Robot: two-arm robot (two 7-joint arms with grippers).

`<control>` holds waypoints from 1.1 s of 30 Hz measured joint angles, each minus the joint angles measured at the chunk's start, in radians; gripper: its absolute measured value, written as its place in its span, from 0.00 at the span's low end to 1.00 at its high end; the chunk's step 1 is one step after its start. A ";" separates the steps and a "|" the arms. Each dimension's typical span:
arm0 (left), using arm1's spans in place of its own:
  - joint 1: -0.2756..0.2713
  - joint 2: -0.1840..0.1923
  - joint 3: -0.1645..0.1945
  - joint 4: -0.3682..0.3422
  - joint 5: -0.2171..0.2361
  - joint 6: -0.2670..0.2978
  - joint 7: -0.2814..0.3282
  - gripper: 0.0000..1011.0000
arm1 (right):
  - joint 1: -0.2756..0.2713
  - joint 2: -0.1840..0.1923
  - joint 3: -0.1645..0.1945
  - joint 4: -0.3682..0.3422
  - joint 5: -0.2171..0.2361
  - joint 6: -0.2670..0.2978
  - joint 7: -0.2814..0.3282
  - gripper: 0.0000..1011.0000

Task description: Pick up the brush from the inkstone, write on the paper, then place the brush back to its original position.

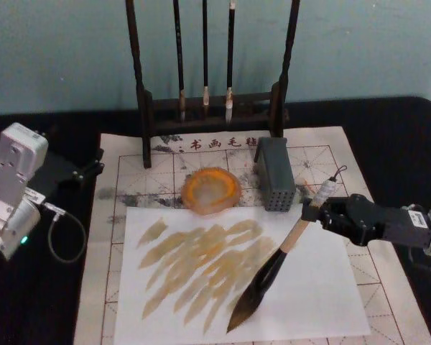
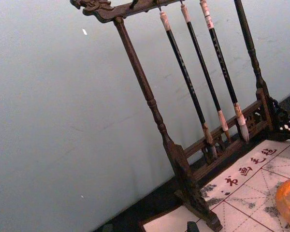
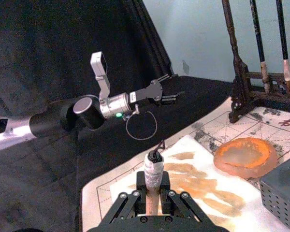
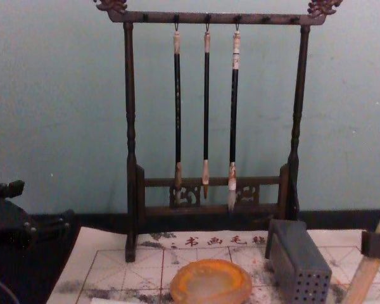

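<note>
My right gripper (image 1: 312, 213) is shut on the pale handle of the brush (image 1: 273, 267), just below its white wrapped end (image 3: 154, 169). The brush slants down to the left, its black bristle tip at or just above a white sheet (image 1: 316, 291) marked with amber strokes. That sheet lies on the gridded paper (image 1: 323, 154) with red characters. The orange-brown inkstone (image 1: 212, 190) sits behind the white sheet, left of the gripper. My left gripper (image 1: 93, 167) rests open over the black table at the far left, holding nothing.
A dark wooden rack (image 1: 212, 108) with three thin hanging brushes stands at the back of the paper. A grey perforated block (image 1: 275, 183) sits between the inkstone and my right gripper. A cable loop (image 1: 65, 237) hangs by the left arm.
</note>
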 joint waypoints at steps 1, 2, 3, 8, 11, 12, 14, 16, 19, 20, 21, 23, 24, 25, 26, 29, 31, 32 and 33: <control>0.000 0.000 0.000 0.000 0.000 0.000 0.000 0.99 | 0.000 0.001 -0.001 -0.001 -0.003 -0.001 0.000 0.18; 0.000 0.000 0.000 0.000 0.000 0.000 0.000 0.99 | -0.001 0.002 -0.001 -0.003 -0.005 -0.002 0.000 0.18; 0.000 0.000 0.000 0.000 0.000 0.000 0.000 0.99 | -0.001 0.004 -0.002 -0.004 -0.009 -0.003 0.000 0.18; 0.000 0.000 0.000 0.000 0.000 0.000 0.000 0.99 | -0.001 0.006 -0.004 -0.005 -0.018 -0.006 0.000 0.18; 0.000 0.000 0.000 0.000 0.000 0.000 0.000 0.99 | -0.001 0.006 -0.004 -0.002 -0.019 -0.007 0.002 0.18; 0.000 0.000 0.000 0.000 0.000 0.000 0.000 0.99 | -0.002 0.006 -0.004 -0.001 -0.019 -0.007 0.002 0.18; 0.000 0.000 0.000 0.000 0.000 0.000 0.000 0.99 | -0.004 0.007 -0.001 0.001 -0.019 -0.008 0.002 0.18; 0.000 0.000 0.000 0.000 0.000 0.000 0.000 0.99 | -0.006 0.008 0.001 0.002 -0.019 -0.009 0.003 0.18; 0.000 0.000 0.000 0.000 0.000 0.000 0.000 0.99 | -0.012 0.013 0.009 0.002 -0.015 -0.011 0.003 0.18; 0.000 0.000 0.000 0.000 0.000 0.000 0.000 0.99 | -0.013 0.014 0.010 0.002 -0.014 -0.012 0.003 0.18; 0.000 0.000 0.000 0.000 0.000 0.000 0.000 0.99 | -0.014 0.016 0.012 0.002 -0.013 -0.012 0.004 0.18; 0.000 0.000 0.000 0.000 0.000 0.000 0.000 0.99 | -0.018 0.020 0.017 0.002 -0.009 -0.013 0.004 0.18; 0.000 0.000 0.000 0.000 0.000 0.000 0.000 0.99 | -0.019 0.021 0.018 0.002 -0.007 -0.013 0.004 0.18; 0.000 0.000 0.000 0.000 0.000 0.000 0.000 0.99 | -0.022 0.024 0.022 0.002 -0.005 -0.014 0.005 0.18; 0.000 0.000 0.000 0.000 0.000 0.000 0.000 0.99 | -0.023 0.024 0.023 0.002 -0.004 -0.014 0.005 0.18; 0.000 0.000 0.000 0.000 0.000 0.000 0.000 0.99 | -0.028 0.029 0.029 0.003 0.000 -0.015 0.006 0.18; 0.000 0.000 0.000 0.000 0.000 0.000 0.000 0.99 | -0.030 0.031 0.032 0.004 0.002 -0.015 0.007 0.18; 0.000 0.000 0.000 0.000 0.000 0.000 0.000 0.99 | -0.032 0.034 0.035 0.005 0.004 -0.015 0.007 0.18; 0.000 0.000 0.000 0.000 0.000 0.000 0.000 0.99 | -0.032 0.034 0.035 0.005 0.004 -0.015 0.007 0.18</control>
